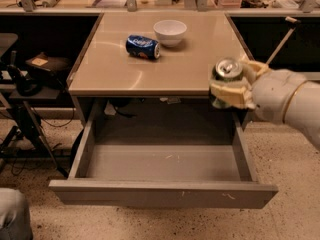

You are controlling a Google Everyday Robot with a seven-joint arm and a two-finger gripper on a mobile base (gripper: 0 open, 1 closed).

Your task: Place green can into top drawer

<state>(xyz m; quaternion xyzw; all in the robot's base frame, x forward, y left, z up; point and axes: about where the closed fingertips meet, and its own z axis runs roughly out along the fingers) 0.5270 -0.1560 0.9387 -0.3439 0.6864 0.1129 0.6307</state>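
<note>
Tan tabletop (pixel 150 76) is carrying a blue soda can (pixel 143 47) on its side and a white bowl (pixel 170 31). At its right front corner, the cream two-finger gripper (pixel 225 93) is clamping the slim green-mottled can (pixel 228 67), axis upright, silver top upward. Below and to the can's left, the wide grey metal top drawer (pixel 160 195) is standing open.

Single high view, angled down over open top drawer (pixel 165 195) toward table (pixel 175 71), fairly near, end effector (pixel 228 85) at right.
</note>
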